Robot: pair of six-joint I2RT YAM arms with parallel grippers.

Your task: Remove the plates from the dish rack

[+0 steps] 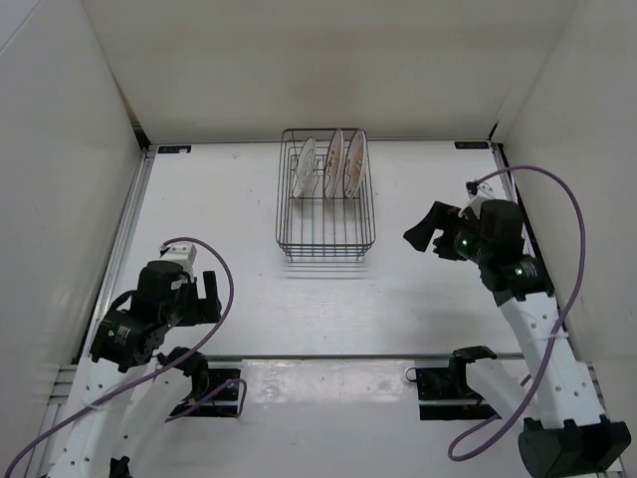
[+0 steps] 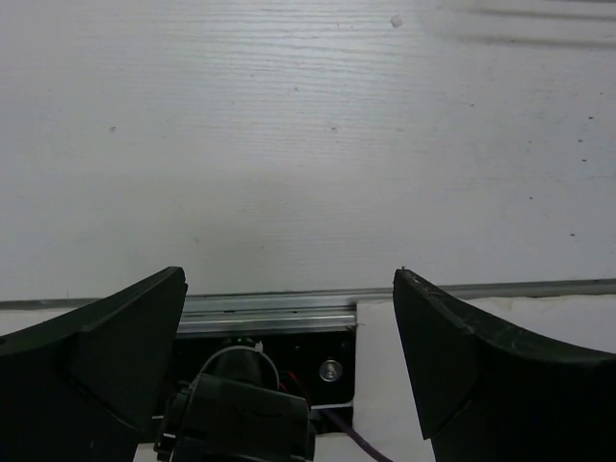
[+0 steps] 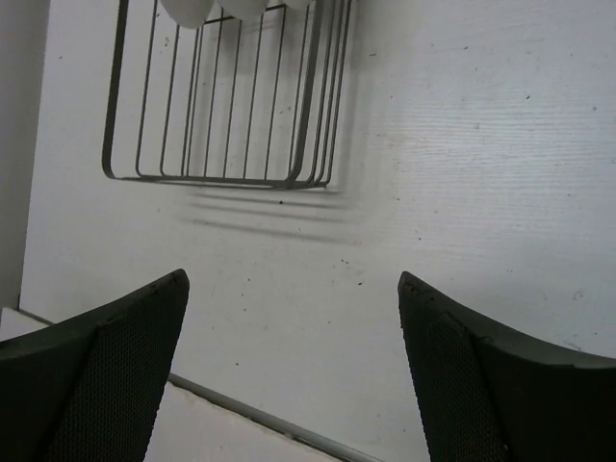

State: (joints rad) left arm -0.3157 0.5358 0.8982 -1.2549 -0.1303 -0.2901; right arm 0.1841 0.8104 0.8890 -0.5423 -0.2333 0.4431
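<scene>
The dark wire dish rack (image 1: 325, 239) stands at the table's far middle. Three plates stand on edge in its far half: a plain white one (image 1: 305, 166) on the left, and two with orange centres (image 1: 334, 161) (image 1: 354, 164) to its right. My left gripper (image 1: 211, 295) is open and empty, well above the table at the near left, far from the rack. My right gripper (image 1: 422, 234) is open and empty, hovering right of the rack. In the right wrist view the rack's near end (image 3: 231, 144) shows, with plate bottoms (image 3: 188, 10) at the top edge.
White walls enclose the table on the left, back and right. A metal rail (image 2: 289, 313) runs along the near edge, with the arm base and purple cable (image 2: 366, 448) below it. Bare white table (image 1: 299, 309) lies between the rack and the arms.
</scene>
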